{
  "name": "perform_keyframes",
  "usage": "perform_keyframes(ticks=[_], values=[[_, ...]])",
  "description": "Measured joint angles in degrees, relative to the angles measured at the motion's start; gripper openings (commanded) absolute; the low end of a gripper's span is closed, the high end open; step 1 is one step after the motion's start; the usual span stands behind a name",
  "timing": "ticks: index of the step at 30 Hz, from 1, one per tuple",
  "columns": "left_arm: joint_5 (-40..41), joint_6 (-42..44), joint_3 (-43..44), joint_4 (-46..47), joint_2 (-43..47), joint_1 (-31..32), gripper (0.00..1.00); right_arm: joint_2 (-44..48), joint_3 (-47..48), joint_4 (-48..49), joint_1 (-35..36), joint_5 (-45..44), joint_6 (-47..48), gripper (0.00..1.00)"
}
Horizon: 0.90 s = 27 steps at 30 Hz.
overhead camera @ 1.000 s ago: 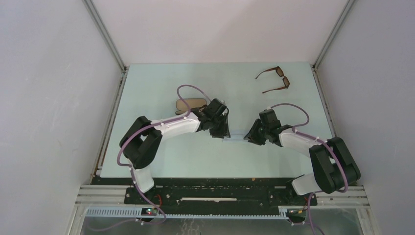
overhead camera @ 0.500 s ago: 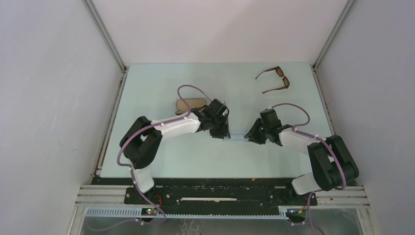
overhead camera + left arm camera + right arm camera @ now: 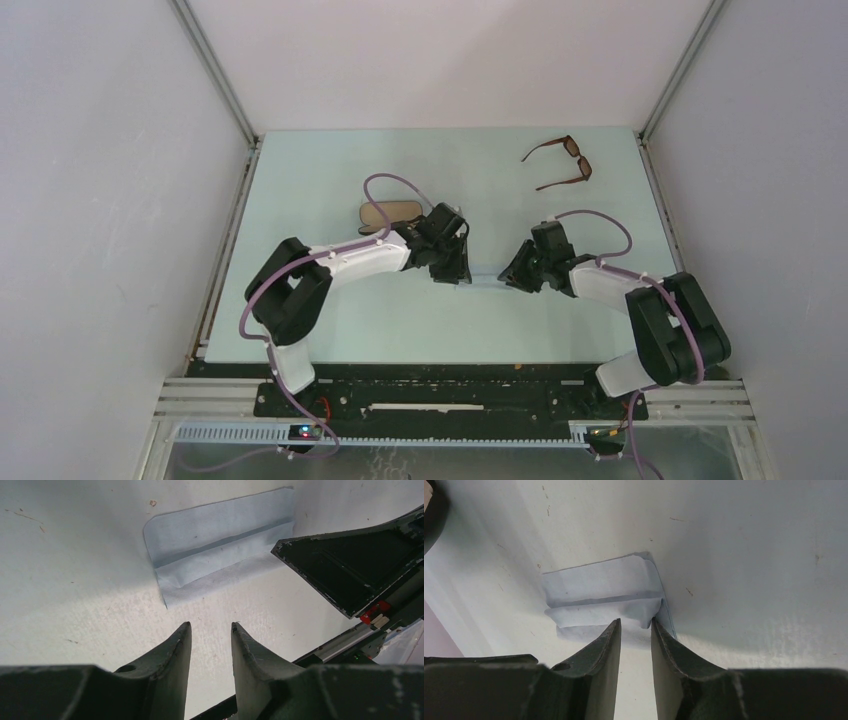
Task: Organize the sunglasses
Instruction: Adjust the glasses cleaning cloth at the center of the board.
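Brown sunglasses (image 3: 577, 157) lie outside the tan-lined case (image 3: 383, 212), well apart; both arms' jaws narrowly spread.

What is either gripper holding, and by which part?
Nothing. The left gripper sits empty, short of the folded pale blue cloth; the right gripper reaches the cloth's near edge, its jaws apart with nothing between them.

We see the sunglasses (image 3: 563, 162) lying unfolded at the far right corner of the counter (image 3: 330, 180): brown frame, dark rectangular lenses, thin temple arms spread open toward the left.
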<state>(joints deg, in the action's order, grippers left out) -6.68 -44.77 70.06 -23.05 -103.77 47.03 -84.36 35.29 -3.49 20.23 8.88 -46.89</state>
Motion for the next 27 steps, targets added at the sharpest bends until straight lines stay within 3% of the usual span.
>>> perform_keyframes(ticks=[27], values=[[0.50, 0.26, 0.00, -0.13, 0.02, 0.59, 0.40, -6.73, 8.59, 1.11, -0.31, 0.46, -2.08, 0.36]])
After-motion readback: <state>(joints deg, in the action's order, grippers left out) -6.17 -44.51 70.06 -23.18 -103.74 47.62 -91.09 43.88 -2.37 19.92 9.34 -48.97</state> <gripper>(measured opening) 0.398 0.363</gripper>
